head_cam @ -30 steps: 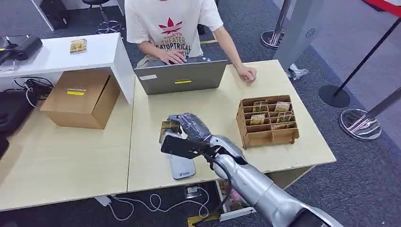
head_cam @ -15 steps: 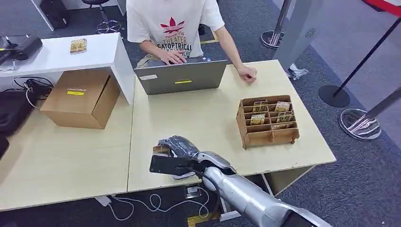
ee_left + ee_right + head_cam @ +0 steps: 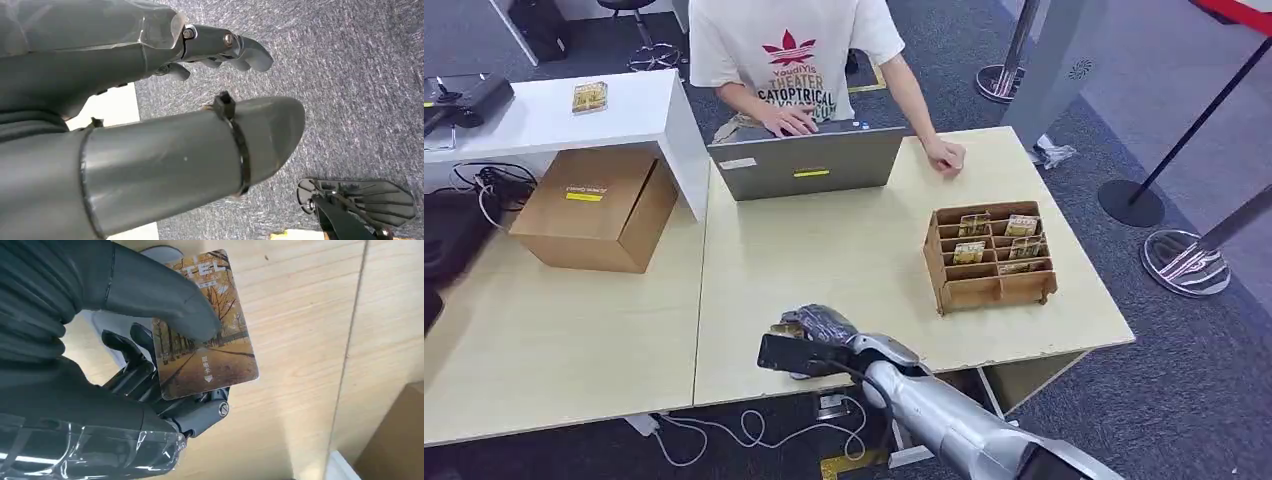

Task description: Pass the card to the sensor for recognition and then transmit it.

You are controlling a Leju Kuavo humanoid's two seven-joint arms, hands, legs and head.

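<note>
My right hand (image 3: 819,333) hovers low over the table's front edge and pinches a card (image 3: 210,347) printed with an autumn tree avenue. The thumb (image 3: 160,295) presses on the card's face and the darker fingers sit under it. Only a sliver of the card (image 3: 784,328) shows from the head view. The pale grey sensor (image 3: 97,322) lies on the table right beneath the hand and card, mostly covered by them. My left hand (image 3: 215,42) hangs over grey carpet with nothing in it, fingers apart and slightly bent.
A wooden slotted holder (image 3: 989,258) with several cards stands to the right. A person types on a laptop (image 3: 809,163) at the far edge, one hand resting on the table. A cardboard box (image 3: 596,207) and a white shelf (image 3: 544,115) are at the left.
My right hand has carried the card from mid-table back toward the front edge and lowered it over the sensor, then shifted slightly right.
</note>
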